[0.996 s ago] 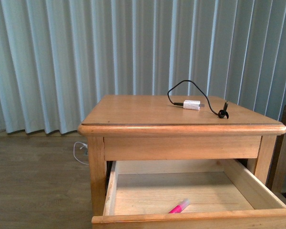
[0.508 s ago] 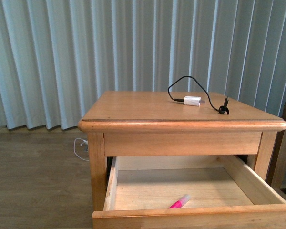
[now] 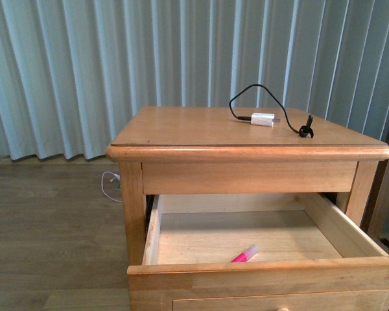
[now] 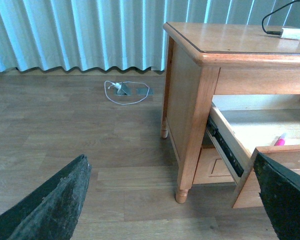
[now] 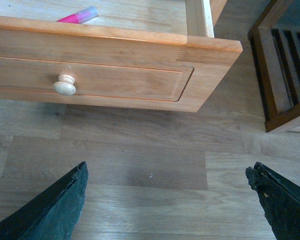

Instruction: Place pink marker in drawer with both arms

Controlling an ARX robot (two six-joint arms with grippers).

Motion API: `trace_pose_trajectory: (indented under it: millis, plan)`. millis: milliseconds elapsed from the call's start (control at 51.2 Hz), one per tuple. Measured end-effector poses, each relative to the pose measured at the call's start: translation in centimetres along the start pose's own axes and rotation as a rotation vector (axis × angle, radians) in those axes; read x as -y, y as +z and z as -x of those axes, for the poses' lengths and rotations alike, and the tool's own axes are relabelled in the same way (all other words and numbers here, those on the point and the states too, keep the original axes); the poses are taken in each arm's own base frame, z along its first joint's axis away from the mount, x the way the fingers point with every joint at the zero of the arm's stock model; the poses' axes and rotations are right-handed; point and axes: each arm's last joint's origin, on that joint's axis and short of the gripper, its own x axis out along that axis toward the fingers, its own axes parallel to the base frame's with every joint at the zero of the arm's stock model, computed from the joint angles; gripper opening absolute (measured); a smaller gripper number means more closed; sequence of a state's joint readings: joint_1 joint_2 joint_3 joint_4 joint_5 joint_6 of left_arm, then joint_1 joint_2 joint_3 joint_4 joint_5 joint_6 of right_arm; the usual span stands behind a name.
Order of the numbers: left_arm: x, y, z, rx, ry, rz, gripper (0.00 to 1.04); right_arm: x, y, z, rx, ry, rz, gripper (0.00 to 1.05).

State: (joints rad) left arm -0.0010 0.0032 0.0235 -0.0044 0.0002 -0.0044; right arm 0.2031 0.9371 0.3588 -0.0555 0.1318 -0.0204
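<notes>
Diagonally in drawer (image 3: pixel 350 236), pink marker (image 3: pixel 244 254) — pale end rearward-right

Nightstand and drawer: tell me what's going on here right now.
The pink marker lies inside the drawer, close to its front wall, and the drawer stands pulled out of the nightstand. Neither arm is handling anything: the left gripper and the right gripper are both open, empty and clear of the furniture. A white charger plug sits on the nightstand's top. The marker is in; the drawer is not yet shut.
</notes>
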Motion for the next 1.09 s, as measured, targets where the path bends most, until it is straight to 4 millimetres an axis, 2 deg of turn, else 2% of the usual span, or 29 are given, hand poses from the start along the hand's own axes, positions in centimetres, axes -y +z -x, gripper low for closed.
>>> trace_pose_trajectory:
  millis: [195, 488, 820, 1093]
  plan:
    - [0.0, 0.0, 0.0, 0.0, 0.0, 0.0, 0.99, -0.6, 1.1, -3.9, -0.074, 0.065, -0.069, 0.96]
    - [0.0, 0.0, 0.0, 0.0, 0.0, 0.0, 0.99, -1.6, 2.3, -9.8, -0.12, 0.053, -0.122, 0.96]
    - [0.0, 0.0, 0.0, 0.0, 0.0, 0.0, 0.99, -3.2, 3.4, -14.7, -0.097, 0.049, -0.132, 0.96]
    - [0.0, 0.0, 0.0, 0.0, 0.0, 0.0, 0.99, -3.9, 4.9, -17.9, 0.046, 0.028, -0.174, 0.96]
